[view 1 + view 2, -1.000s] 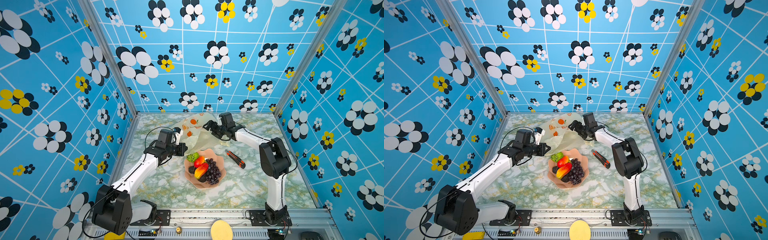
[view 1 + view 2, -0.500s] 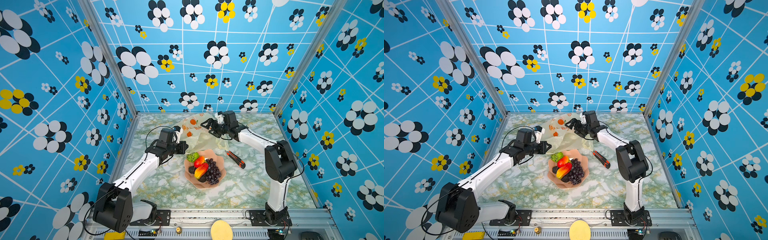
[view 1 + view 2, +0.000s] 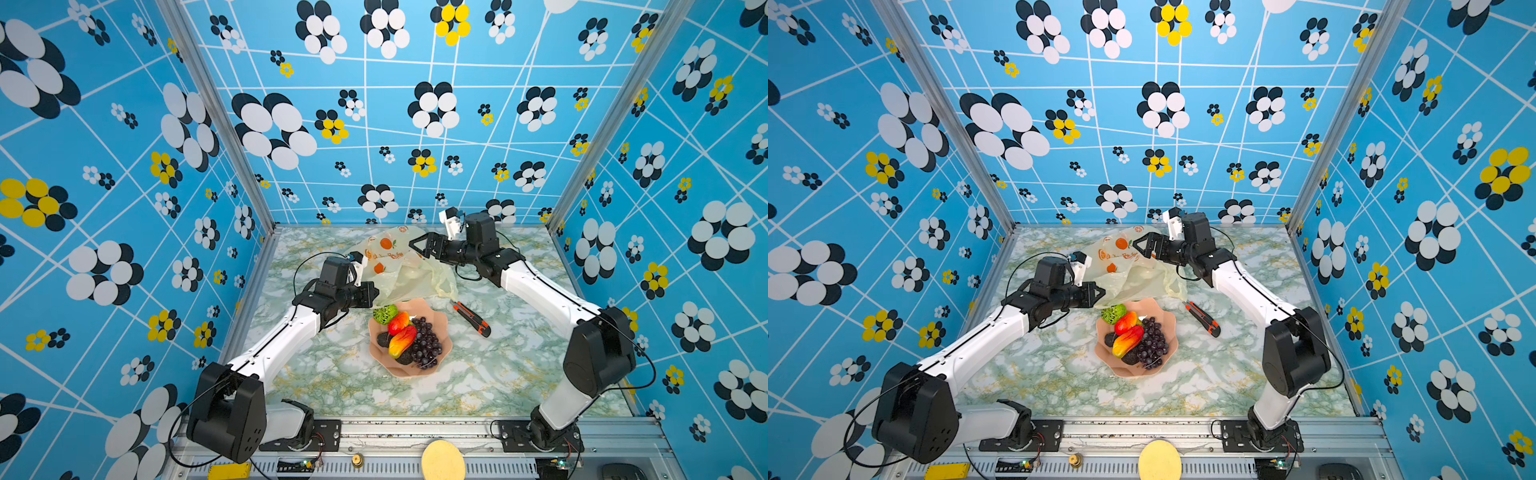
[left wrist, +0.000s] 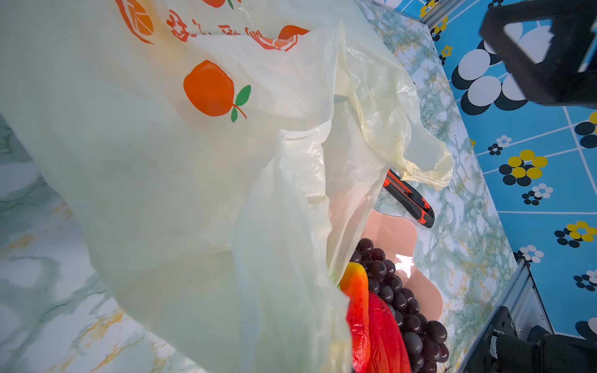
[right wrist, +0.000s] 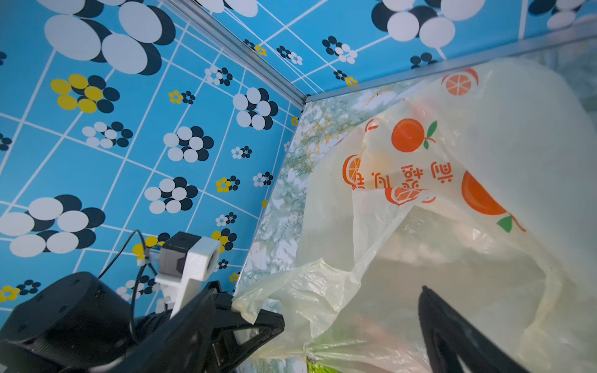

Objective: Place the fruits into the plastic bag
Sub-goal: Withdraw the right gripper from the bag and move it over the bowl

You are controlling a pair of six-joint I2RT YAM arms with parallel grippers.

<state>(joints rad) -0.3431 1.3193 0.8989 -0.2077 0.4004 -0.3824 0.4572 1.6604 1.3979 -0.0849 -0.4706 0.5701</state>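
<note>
1. The black left gripper (image 3: 371, 293) is clamped shut on the near left edge of the plastic bag; the right wrist view shows a crumpled corner pinched between its jaws.
2. The pale cream, translucent plastic bag (image 3: 401, 272), printed with orange fruit and red text, lies crumpled on the far half of the green-and-white marble-patterned table (image 3: 332, 374). Its near edge reaches the far rim of the dish.
3. The pink scalloped dish (image 3: 445, 332) sits just in front of the bag and holds the toy fruits. These are a bumpy green ball (image 3: 384, 313), a smooth red-orange mango-like fruit, a red-yellow mango (image 3: 402, 341), dark purple grapes (image 3: 427, 344) and two rough black ovals (image 3: 382, 339). None of these is in the bag.
4. The black right gripper (image 3: 418, 249) hangs over the bag's far side with its jaws spread wide and nothing between them.
5. A red-and-black utility knife (image 3: 471, 319) lies on the table just right of the dish, apart from both grippers.
</note>
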